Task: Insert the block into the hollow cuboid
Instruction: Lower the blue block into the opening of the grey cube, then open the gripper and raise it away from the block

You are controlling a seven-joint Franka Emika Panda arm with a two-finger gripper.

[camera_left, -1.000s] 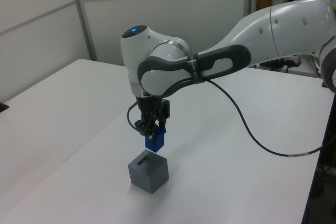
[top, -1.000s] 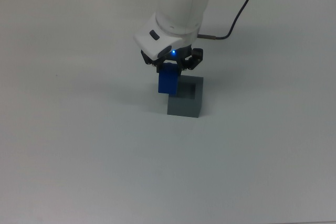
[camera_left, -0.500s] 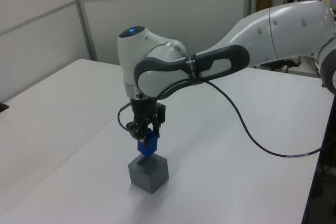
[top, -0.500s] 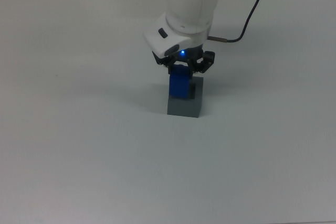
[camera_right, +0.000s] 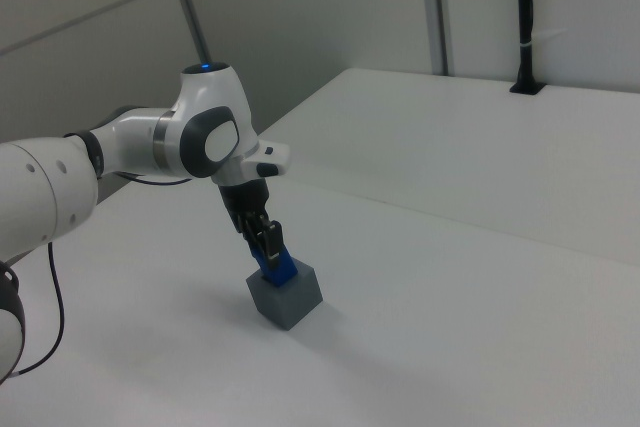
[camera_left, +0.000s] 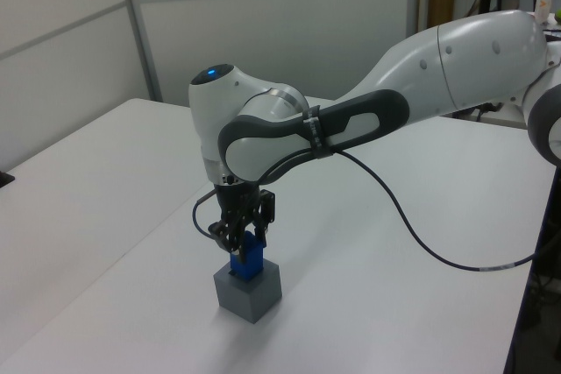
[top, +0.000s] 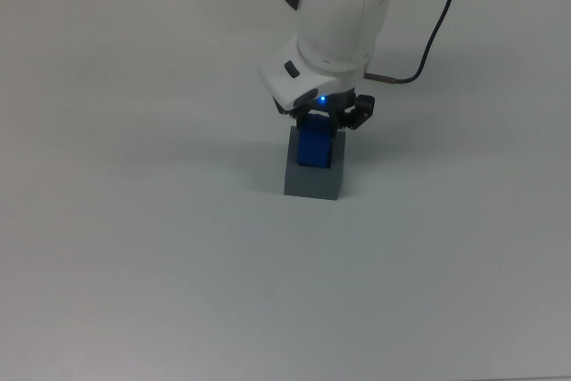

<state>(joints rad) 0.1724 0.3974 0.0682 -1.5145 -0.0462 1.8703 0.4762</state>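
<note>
clamped on the blue block [top: 315, 145] at its upper end, gripper [top: 319, 122] lower than a second ago and shifted toward the top view's right, now straight above the grey hollow cuboid [top: 311, 182] on the white table [top: 134, 247]. block no longer hanging off the cuboid's side but with its lower end sunk into the top opening, upper part standing proud and tilted in the right view. cuboid unmoved.

Robotics lab, white table [camera_left: 105, 181], partition walls [camera_left: 289, 24], cabling [camera_left: 421, 243]
</note>
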